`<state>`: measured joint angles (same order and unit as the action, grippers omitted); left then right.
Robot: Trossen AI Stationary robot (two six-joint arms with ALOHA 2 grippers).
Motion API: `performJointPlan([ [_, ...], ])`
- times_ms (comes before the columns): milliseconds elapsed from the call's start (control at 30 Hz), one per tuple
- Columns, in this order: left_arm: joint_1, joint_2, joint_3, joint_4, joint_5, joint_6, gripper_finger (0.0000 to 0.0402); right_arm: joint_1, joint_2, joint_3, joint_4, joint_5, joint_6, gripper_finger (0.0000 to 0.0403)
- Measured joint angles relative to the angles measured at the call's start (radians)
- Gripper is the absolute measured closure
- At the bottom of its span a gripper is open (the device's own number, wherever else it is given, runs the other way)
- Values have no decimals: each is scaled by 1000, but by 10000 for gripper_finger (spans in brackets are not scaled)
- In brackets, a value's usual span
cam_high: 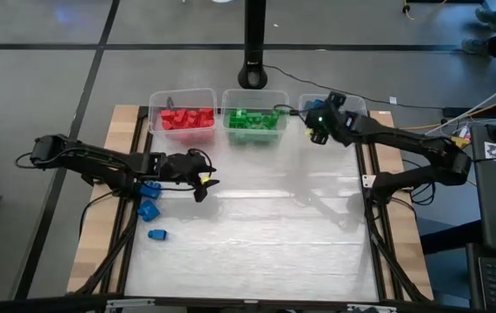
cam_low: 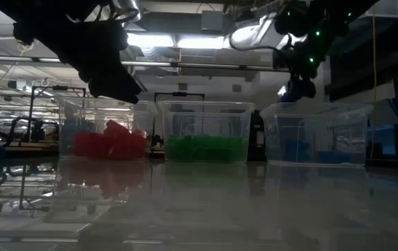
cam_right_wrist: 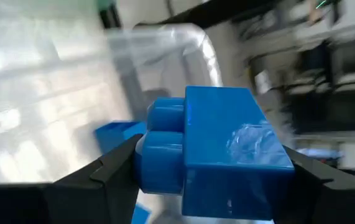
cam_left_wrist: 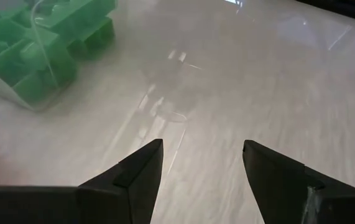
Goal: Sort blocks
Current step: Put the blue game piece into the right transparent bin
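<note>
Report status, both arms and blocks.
Right gripper shut on blue block, over right bin. Left gripper open, empty. Three blue blocks left on table.

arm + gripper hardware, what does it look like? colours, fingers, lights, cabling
Both arms are dark and jointed. The left gripper ends in two black wedge-shaped fingers tapering to points. A yellow mark shows near its tip from above. The right gripper carries small green lights on its wrist. Loose cables trail beside the right arm's base.

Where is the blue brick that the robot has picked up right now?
The blue brick sits clamped in the right claw, held above the clear bin at the table's far right, next to the bin of green bricks.
</note>
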<state>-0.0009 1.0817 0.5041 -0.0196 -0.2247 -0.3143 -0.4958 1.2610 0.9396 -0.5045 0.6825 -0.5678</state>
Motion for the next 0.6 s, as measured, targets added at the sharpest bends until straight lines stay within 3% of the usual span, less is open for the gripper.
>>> performJointPlan([
  [233,-13,0,0,0,0,3,192,-111,0,-1,-45,-178,42,131],
  [600,-13,0,0,2,0,7,192,-113,0,9,-69,-224,43,45],
])
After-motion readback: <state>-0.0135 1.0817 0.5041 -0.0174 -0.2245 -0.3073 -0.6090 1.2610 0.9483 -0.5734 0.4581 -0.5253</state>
